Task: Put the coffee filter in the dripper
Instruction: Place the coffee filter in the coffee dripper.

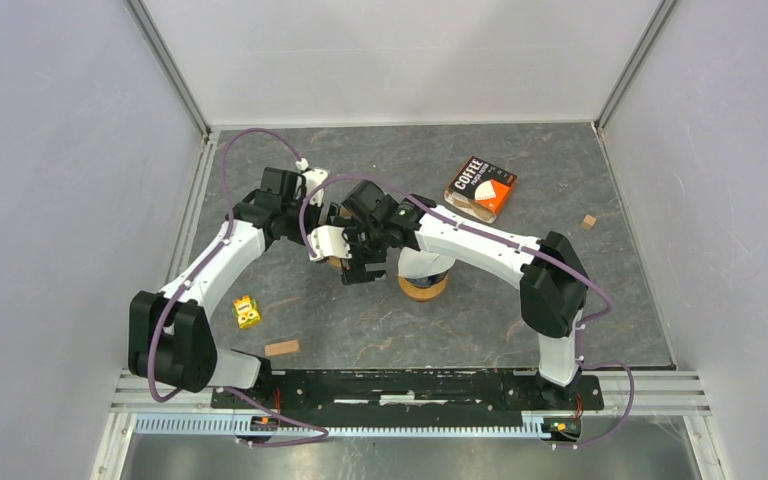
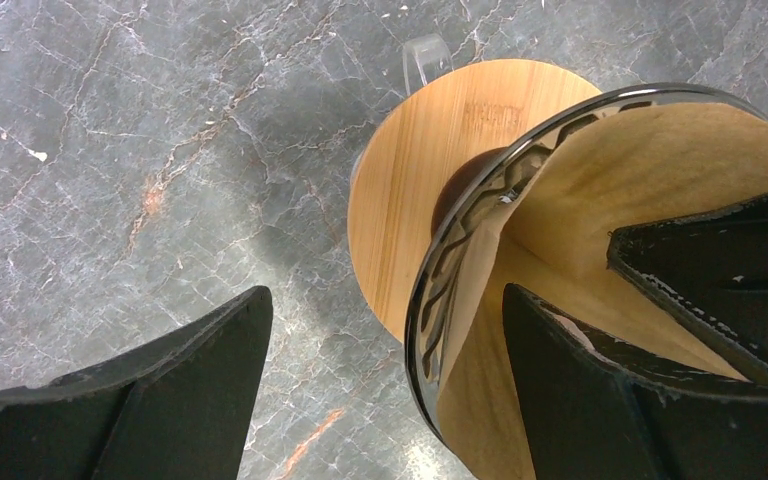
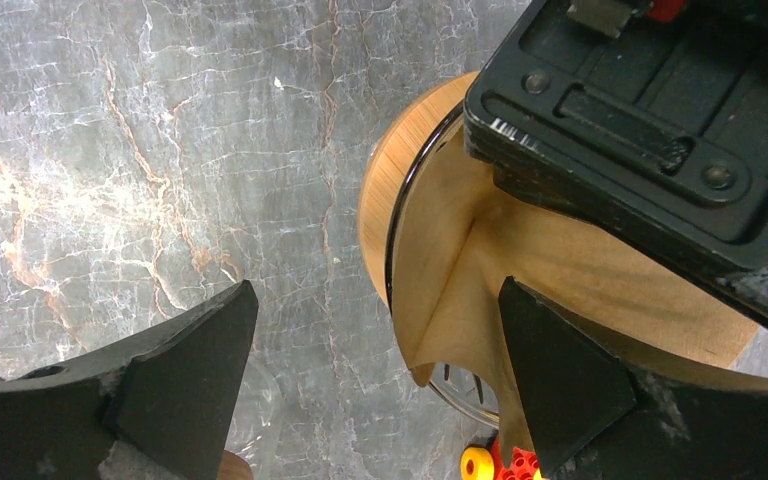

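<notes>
**Filter seated in dripper**

On the grey marbled worktop the glass dripper stands on a round wooden disc, with the brown paper lining its cone. The left fingers are spread apart, one outside the rim and one inside on the paper. The right fingers straddle the rim likewise, though whether either presses the paper is unclear

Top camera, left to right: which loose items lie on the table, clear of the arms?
yellow toy block → wooden block → coffee filter box → small wooden cube. Items under the end effectors are left out because they overlap.
</notes>
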`<state>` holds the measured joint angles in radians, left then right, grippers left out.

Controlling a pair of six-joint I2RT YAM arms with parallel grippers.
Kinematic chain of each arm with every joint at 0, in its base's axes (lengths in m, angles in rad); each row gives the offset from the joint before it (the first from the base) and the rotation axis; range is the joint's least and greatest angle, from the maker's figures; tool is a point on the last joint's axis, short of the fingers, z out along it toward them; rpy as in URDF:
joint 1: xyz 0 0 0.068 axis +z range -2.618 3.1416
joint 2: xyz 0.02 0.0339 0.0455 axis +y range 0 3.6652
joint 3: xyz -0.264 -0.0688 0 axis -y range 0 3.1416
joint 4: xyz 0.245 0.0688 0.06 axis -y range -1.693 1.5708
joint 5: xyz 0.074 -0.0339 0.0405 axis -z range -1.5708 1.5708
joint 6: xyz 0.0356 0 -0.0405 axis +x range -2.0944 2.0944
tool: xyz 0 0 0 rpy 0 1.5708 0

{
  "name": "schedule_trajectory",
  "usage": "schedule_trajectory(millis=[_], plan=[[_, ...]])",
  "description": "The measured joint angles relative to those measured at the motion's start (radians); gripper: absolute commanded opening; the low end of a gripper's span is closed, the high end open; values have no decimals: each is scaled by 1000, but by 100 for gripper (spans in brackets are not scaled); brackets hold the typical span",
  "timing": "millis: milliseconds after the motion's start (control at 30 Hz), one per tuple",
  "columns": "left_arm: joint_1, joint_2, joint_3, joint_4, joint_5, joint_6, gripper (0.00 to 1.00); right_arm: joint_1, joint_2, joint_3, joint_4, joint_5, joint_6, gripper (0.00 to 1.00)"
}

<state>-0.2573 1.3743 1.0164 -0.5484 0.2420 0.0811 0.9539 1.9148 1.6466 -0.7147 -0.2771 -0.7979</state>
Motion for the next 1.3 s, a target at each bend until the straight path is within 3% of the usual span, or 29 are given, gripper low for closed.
schedule_trajectory(millis=[1300], plan=[[0,-14,77,-10,-3,0,94,0,-42,82,-22,-42,18,98]])
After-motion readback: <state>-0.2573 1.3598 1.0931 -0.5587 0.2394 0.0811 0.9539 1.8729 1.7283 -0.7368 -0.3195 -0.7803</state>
